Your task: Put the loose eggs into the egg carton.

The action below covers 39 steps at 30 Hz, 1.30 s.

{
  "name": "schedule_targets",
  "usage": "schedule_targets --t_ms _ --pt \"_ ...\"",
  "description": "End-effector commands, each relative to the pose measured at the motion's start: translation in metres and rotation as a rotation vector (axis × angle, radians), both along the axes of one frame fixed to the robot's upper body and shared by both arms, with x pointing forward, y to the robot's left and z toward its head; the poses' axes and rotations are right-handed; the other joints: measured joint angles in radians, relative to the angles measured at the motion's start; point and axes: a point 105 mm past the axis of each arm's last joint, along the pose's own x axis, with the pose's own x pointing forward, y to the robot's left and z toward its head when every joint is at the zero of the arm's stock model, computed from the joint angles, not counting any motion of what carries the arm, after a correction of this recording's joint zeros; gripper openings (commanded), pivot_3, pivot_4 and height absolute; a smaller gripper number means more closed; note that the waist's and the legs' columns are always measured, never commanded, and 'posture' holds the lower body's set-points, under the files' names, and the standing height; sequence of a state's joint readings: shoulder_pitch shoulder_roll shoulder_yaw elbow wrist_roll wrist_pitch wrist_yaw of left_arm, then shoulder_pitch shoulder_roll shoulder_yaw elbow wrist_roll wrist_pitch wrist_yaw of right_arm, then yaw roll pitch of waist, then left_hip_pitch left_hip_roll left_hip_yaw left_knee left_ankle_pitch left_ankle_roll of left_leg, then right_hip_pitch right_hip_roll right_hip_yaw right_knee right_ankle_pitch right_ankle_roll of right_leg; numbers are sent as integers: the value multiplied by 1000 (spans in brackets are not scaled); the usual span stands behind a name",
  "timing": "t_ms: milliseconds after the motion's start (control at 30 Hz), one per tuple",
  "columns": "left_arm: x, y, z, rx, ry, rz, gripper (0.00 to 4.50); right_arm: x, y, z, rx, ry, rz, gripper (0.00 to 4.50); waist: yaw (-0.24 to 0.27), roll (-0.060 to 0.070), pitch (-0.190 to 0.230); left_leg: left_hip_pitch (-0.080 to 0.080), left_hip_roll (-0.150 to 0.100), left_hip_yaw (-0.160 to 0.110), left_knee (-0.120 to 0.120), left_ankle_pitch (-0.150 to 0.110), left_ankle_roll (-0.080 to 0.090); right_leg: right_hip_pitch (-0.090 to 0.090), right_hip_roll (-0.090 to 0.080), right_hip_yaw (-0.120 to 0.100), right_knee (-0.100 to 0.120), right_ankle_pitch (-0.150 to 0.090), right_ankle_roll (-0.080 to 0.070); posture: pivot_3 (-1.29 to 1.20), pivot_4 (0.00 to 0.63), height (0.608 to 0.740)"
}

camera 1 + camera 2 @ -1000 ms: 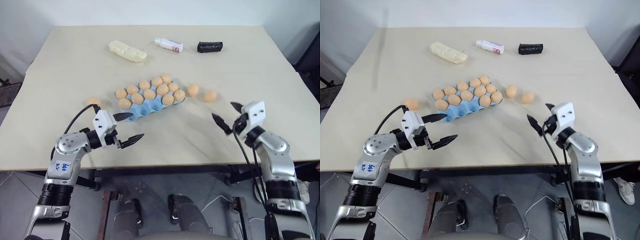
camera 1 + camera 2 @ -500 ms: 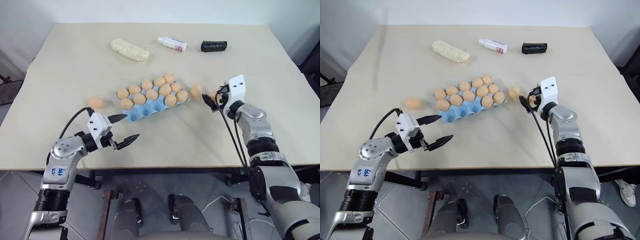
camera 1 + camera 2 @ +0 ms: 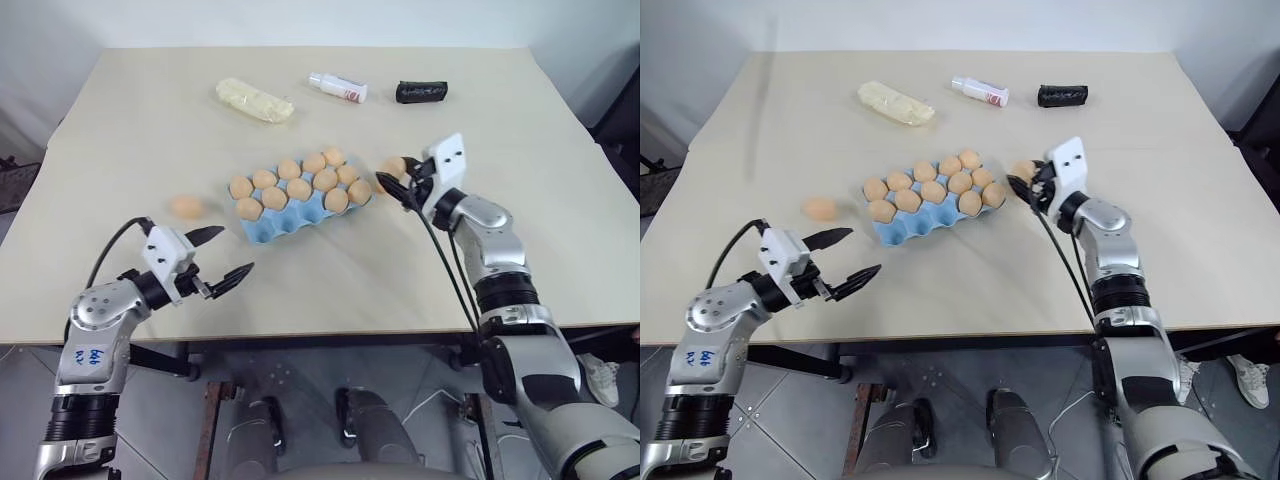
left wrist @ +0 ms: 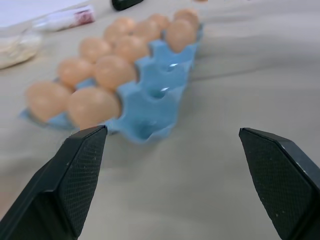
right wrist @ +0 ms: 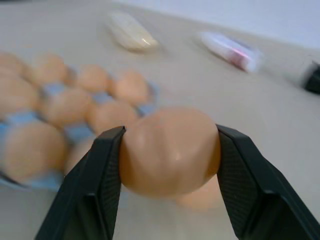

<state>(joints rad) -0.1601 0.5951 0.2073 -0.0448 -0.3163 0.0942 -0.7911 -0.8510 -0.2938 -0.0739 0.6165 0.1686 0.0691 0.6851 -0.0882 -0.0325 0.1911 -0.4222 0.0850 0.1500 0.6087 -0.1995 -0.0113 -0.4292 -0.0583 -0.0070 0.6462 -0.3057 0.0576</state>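
The light blue egg carton (image 3: 272, 228) lies mid-table with several tan eggs in its back rows and bare cups along the near row (image 4: 155, 92). My right gripper (image 3: 396, 178) hovers just off the carton's right end, shut on a loose egg (image 5: 169, 152). A second loose egg (image 5: 200, 201) lies on the table right behind it. Another loose egg (image 3: 185, 206) rests to the left of the carton. My left gripper (image 3: 233, 251) is open and holds nothing, near the front edge, short of the carton's left corner.
Along the far side of the table lie a pale yellow lumpy bundle (image 3: 254, 101), a small white bottle (image 3: 338, 88) and a black roll (image 3: 421, 92). The table's front edge (image 3: 320, 335) runs just below my left gripper.
My right gripper swung in from the front right, shut on one of the two eggs right of the carton and carried it left. My left gripper drew away to the left, still open.
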Motion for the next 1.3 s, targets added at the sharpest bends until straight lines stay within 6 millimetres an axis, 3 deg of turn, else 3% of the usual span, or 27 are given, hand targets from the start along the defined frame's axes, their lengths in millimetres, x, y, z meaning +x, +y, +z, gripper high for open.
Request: schedule_targets --t_ms 33,167,300,400,633,833,1000,1200,1300 --pt "-8 20 8 -11 -25 70 4500 -23 51 17 25 -34 157 2379 -1 0 0 0 0 0 -1 0 0 0 0 0 0 0 0 0 150 740" --pt "-14 28 2 -10 -6 103 4500 -37 95 10 0 -17 245 2379 0 0 0 0 0 0 -3 0 -1 -1 -1 -1 0 -1 -2 0 150 740" --pt "-16 27 1 -12 -2 109 4500 -39 114 -1 -30 7 268 2379 7 0 0 -1 0 -1 -3 0 -2 -1 -3 -4 -1 -2 -3 0 150 740" --pt "-18 27 1 -13 -1 112 4500 -35 116 -7 -34 27 259 2379 4 -1 -1 -1 -1 0 -5 0 -2 0 -5 -4 -3 -2 -3 0 150 740" --pt "-20 26 5 -14 -4 110 4500 -30 101 -6 -31 22 228 4472 1 -1 -1 -1 0 0 -13 1 -4 -3 -3 -5 -4 -3 -6 0 150 740" --pt "-17 20 5 -20 -4 88 4500 -45 93 9 0 -26 279 4472 3 -1 -1 -1 0 0 -12 1 -5 -3 -2 -6 -4 -3 -6 0 150 740" --pt "-15 12 8 -6 -15 44 4500 -68 60 8 -33 -78 297 4472 8 -1 -1 -1 0 -1 -13 1 -5 -2 -2 -7 -5 -3 -5 0 150 740" --pt "-17 0 3 -4 10 -31 4500 -80 -26 -17 -54 -57 68 4472 14 -2 -1 -1 -1 -1 -12 1 -3 0 -3 -7 -9 -3 -4 0 150 740" --pt "-14 -9 1 -6 13 -59 4500 -86 -57 -32 -66 -32 -35 4472 12 -2 -1 0 -1 -1 -12 1 -3 1 -2 -7 -9 -3 -4 0 150 740"
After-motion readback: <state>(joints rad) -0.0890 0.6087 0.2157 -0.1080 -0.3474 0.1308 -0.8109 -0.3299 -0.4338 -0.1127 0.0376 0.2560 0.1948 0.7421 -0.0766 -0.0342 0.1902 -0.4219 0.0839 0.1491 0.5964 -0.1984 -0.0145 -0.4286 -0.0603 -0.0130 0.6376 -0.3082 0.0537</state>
